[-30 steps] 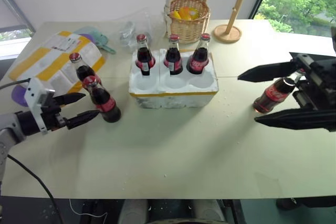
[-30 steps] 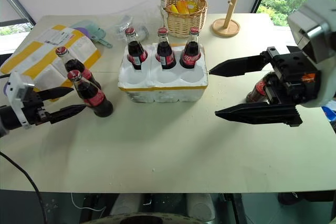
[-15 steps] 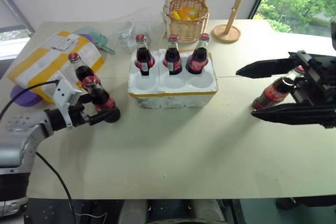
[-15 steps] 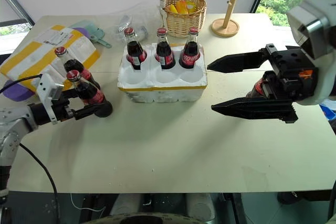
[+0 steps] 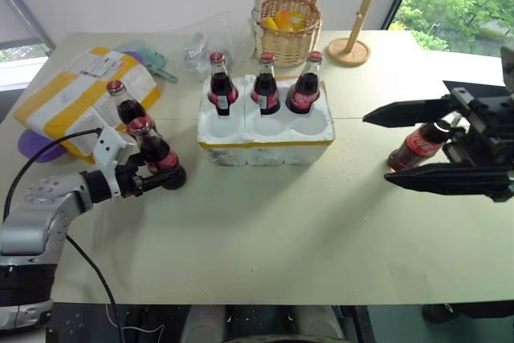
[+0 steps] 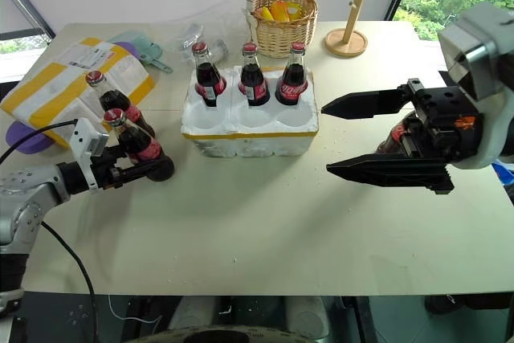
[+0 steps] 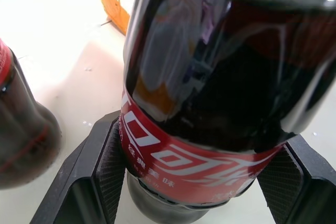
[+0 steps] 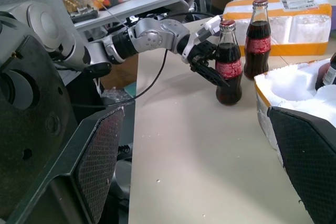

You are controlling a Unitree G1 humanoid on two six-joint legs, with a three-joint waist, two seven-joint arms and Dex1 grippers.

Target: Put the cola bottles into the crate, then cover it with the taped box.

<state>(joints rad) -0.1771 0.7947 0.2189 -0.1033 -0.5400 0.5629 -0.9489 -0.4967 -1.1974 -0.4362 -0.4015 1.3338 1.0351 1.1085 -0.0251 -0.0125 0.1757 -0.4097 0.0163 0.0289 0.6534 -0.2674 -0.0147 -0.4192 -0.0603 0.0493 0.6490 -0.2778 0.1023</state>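
My left gripper is shut on the lower body of a cola bottle standing on the table left of the crate; in the left wrist view both pads press its red label. A second bottle stands just behind it, against the taped box. Three bottles fill the crate's back wells, and the front wells hold nothing. My right gripper hovers wide open at the right, with another bottle standing on the table behind its fingers.
A wicker basket with fruit and a wooden stand stand behind the crate. A clear bag, a teal scoop and a purple object lie around the taped box. A black cable trails from my left wrist.
My left gripper has reached in around the near bottle and its fingers have closed on it. The right gripper has stayed in place, open.
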